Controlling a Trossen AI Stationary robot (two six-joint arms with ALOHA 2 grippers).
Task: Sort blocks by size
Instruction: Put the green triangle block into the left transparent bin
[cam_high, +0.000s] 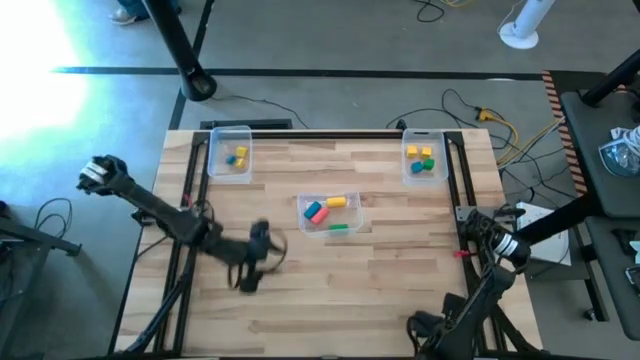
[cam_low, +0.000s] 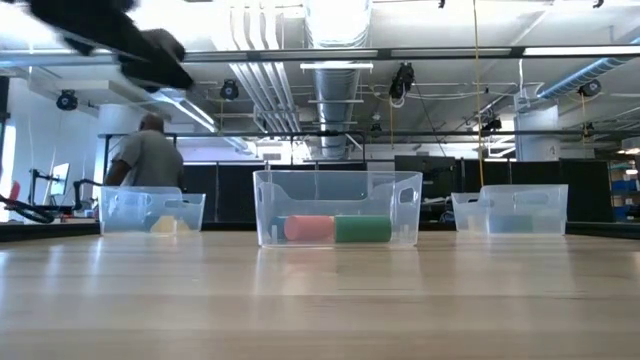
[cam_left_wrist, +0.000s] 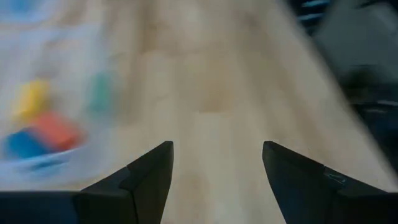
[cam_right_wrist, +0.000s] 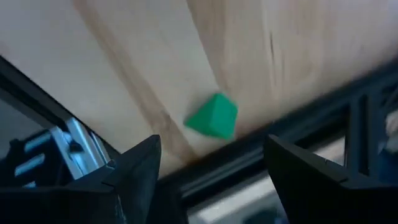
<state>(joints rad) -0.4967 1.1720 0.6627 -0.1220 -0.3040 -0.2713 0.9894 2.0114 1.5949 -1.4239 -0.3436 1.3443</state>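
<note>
Green block (cam_right_wrist: 213, 116) lies ahead of open right gripper (cam_right_wrist: 211, 174).

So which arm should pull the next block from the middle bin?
Neither; its blocks are already sorted. The left gripper is open right beside the middle bin, with its blocks in its wrist view. The right gripper sits at the table's front edge.

Two dark jointed arms carry black cabling; the left arm (cam_high: 160, 212) has a pale silvery band at one joint.

Three clear bins (cam_high: 230, 140) (cam_high: 424, 143) (cam_high: 329, 228) on a wooden table (cam_high: 380, 290); a person (cam_low: 148, 158) beyond.
</note>
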